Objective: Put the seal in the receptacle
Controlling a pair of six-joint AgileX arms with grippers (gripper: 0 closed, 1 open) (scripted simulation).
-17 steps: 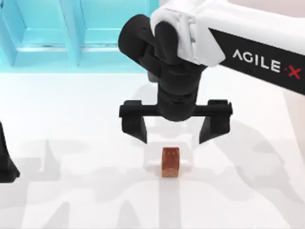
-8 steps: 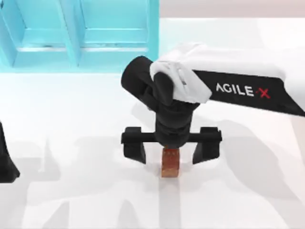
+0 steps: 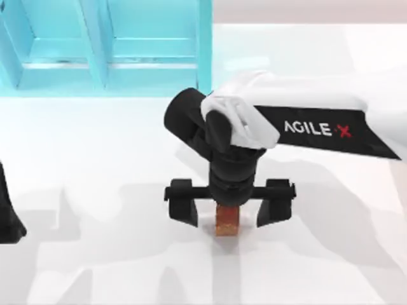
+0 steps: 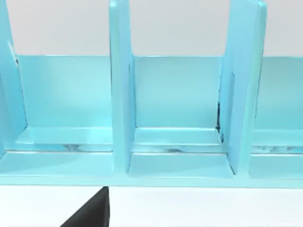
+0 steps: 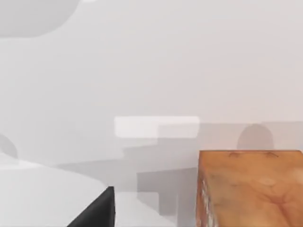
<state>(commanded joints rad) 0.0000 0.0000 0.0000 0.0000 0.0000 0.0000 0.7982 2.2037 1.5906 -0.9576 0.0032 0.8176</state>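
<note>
Right gripper [image 3: 226, 211] straddles the seal [image 3: 227, 223], fingers spread with gaps either side; its wrist hides the seal's top

White right arm [image 3: 318, 101], black AgileX band, black wrist, black fingers [image 3: 183, 206]

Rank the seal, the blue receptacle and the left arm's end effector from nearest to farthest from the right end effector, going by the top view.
From the right end effector:
1. Seal: between its open fingers, table centre.
2. Blue receptacle: far edge, top view's left.
3. Left end effector: parked at the table's left edge.
</note>
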